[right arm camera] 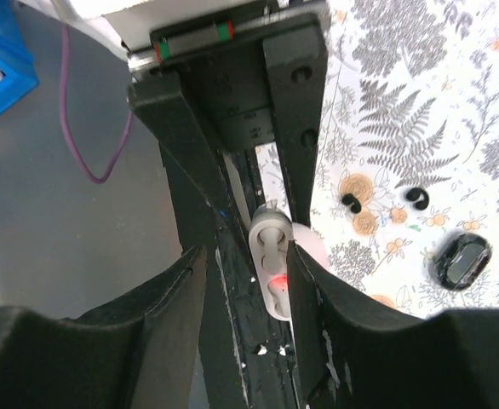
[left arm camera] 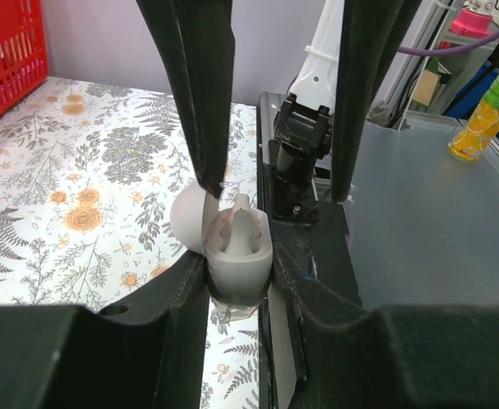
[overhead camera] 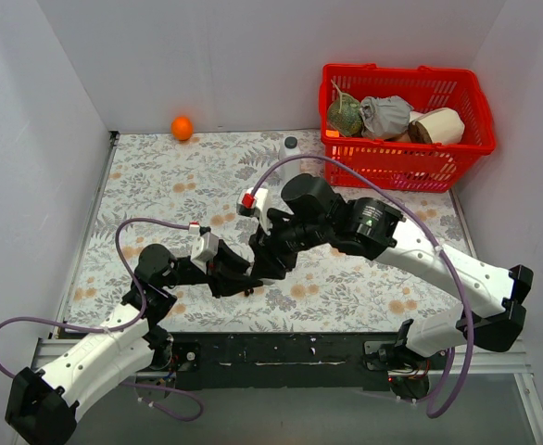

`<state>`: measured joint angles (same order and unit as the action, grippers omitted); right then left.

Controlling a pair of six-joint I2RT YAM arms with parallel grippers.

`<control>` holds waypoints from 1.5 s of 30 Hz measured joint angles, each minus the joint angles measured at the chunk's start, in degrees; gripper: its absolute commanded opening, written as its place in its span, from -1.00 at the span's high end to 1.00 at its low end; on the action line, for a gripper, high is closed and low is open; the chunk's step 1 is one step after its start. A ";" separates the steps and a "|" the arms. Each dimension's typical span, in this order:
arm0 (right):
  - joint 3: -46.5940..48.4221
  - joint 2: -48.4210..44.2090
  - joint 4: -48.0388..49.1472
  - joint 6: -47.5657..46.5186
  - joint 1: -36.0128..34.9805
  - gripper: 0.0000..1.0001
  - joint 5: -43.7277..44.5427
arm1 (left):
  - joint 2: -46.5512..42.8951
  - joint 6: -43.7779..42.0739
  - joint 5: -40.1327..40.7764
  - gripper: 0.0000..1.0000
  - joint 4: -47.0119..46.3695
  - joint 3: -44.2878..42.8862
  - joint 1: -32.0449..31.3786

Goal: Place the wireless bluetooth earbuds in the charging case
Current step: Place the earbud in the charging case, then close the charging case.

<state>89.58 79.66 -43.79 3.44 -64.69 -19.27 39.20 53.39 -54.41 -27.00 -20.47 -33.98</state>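
My left gripper (left arm camera: 239, 266) is shut on a white charging case (left arm camera: 239, 273), held upright with its lid (left arm camera: 188, 220) swung open to the left. A whitish earbud (left arm camera: 242, 210) stands in the case's socket. My right gripper (left arm camera: 277, 187) hangs just above, open, its fingers (left arm camera: 200, 102) straddling the case. In the right wrist view the case (right arm camera: 271, 256) shows a red light and sits against the right finger of that gripper (right arm camera: 245, 256). Two black earbuds (right arm camera: 350, 201) (right arm camera: 415, 196) and a black case (right arm camera: 460, 260) lie on the floral cloth. Both grippers (overhead camera: 239, 278) (overhead camera: 270, 264) meet near the table's front.
A red basket (overhead camera: 406, 111) with several items stands at the back right, and an orange ball (overhead camera: 182, 127) lies at the back left. A clear bottle (overhead camera: 290, 148) stands by the basket. The black base rail (overhead camera: 281, 348) runs along the near edge.
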 measured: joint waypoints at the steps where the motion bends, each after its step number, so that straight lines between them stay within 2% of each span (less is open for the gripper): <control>1: 0.72 -0.02 0.00 0.09 0.02 -0.04 0.22 | -0.09 -0.02 0.02 1.00 0.00 0.00 0.00; 7: 2.62 -1.36 0.07 0.68 0.57 -0.03 2.93 | -0.39 -0.04 0.02 1.00 0.00 0.04 0.00; 12: 0.85 -5.16 1.40 1.75 0.61 0.24 11.19 | -0.76 0.22 0.44 1.00 0.02 0.04 0.00; 17: -3.43 -8.96 2.38 3.50 0.96 0.21 19.58 | -1.01 1.51 1.07 1.00 -0.42 0.04 0.00; 22: -6.40 -7.45 3.32 4.20 1.20 0.17 22.25 | -1.40 1.99 1.22 1.00 -0.50 0.04 0.00; 29: -8.37 -5.38 3.89 4.28 1.20 0.22 21.22 | -2.60 1.99 1.25 1.00 -1.16 0.13 0.00; 38: -9.81 -5.46 6.71 2.95 1.25 0.31 11.91 | -2.78 1.95 1.40 1.00 -1.29 0.17 -0.02; 45: -9.88 -6.23 7.45 2.29 1.25 0.31 9.05 | -2.78 1.92 1.84 1.00 -1.29 0.20 -0.02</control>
<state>79.70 73.43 -36.34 5.74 -63.44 -10.22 36.42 55.31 -52.58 -28.29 -20.27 -34.00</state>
